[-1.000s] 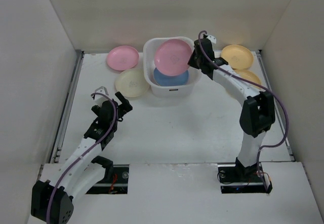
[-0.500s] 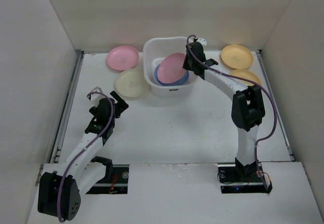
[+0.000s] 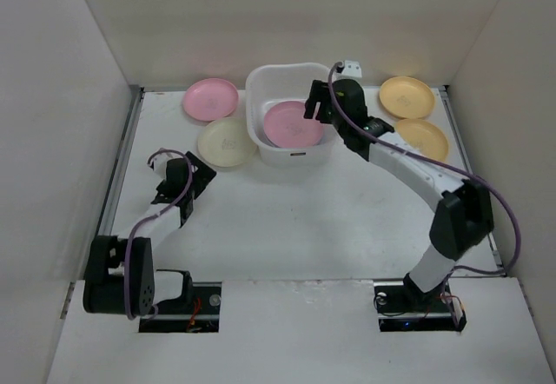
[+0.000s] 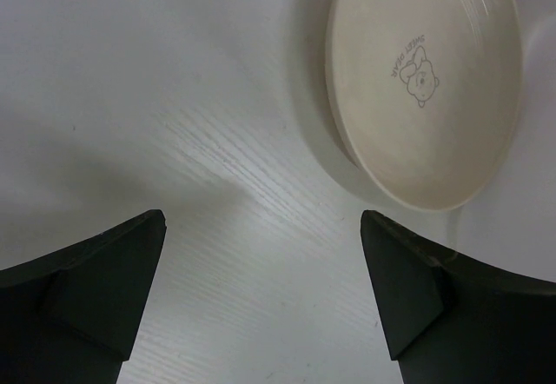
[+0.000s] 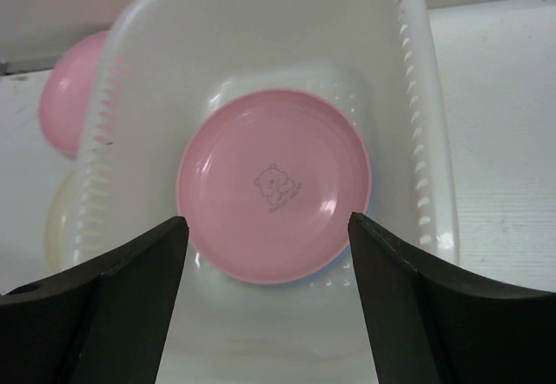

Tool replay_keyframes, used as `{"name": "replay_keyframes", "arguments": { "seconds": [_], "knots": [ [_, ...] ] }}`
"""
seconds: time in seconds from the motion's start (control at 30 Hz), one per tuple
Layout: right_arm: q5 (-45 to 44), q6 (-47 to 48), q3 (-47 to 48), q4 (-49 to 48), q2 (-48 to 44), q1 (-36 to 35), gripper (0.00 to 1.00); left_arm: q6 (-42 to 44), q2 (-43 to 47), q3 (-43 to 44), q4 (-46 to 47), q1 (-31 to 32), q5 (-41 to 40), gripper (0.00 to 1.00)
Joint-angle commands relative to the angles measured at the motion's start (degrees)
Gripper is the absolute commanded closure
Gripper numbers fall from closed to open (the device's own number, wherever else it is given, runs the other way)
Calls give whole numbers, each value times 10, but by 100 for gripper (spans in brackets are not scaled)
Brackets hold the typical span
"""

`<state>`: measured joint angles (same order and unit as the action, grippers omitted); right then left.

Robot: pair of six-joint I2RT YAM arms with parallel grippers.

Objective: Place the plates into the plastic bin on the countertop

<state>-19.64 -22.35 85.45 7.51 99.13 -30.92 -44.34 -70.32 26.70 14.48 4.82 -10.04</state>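
Note:
The plastic bin (image 3: 259, 82) stands at the back of the countertop (image 3: 287, 219). A pink plate (image 3: 288, 123) lies flat inside it, also seen in the right wrist view (image 5: 274, 184), with a thin blue edge of another plate (image 5: 368, 212) under it. My right gripper (image 3: 313, 109) hangs open just above the bin's right side, its jaws (image 5: 268, 262) wide apart and empty. A cream plate (image 3: 226, 142) lies left of the bin. My left gripper (image 3: 198, 175) is open low over bare countertop just short of it; the cream plate (image 4: 426, 89) lies ahead of the right finger.
Another pink plate (image 3: 210, 99) lies at the back left, partly behind the bin's wall (image 5: 417, 97) in the right wrist view. Two yellow-orange plates (image 3: 407, 96) (image 3: 423, 137) lie right of the bin. White walls close in the back and both sides.
My right gripper opened and let go of the pink plate, which dropped from tilted to flat in the bin over the blue one. The left arm folded back; its gripper stayed near the cream plate.

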Motion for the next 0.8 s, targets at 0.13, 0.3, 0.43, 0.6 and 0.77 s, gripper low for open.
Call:
{"name": "replay_keyframes", "arguments": {
  "seconds": [0.13, 0.3, 0.43, 0.6, 0.77],
  "knots": [
    [-29, -2, -176, -98, -198, -30, 20, -42, -93, 84, 85, -18, 47, 10],
    [-58, -21, -274, -98, -306, -50, 20, -55, -144, 120, 92, -23, 49, 13],
    [-83, -28, -338, -87, -386, -56, 20, -70, -191, 149, 98, -25, 67, 19],
    [-102, -40, -392, -68, -463, -57, 20, -85, -242, 176, 93, -25, 82, 25],
    [-100, -54, -434, -60, -515, -57, 20, -96, -274, 183, 92, -28, 81, 40]
  ]
}}
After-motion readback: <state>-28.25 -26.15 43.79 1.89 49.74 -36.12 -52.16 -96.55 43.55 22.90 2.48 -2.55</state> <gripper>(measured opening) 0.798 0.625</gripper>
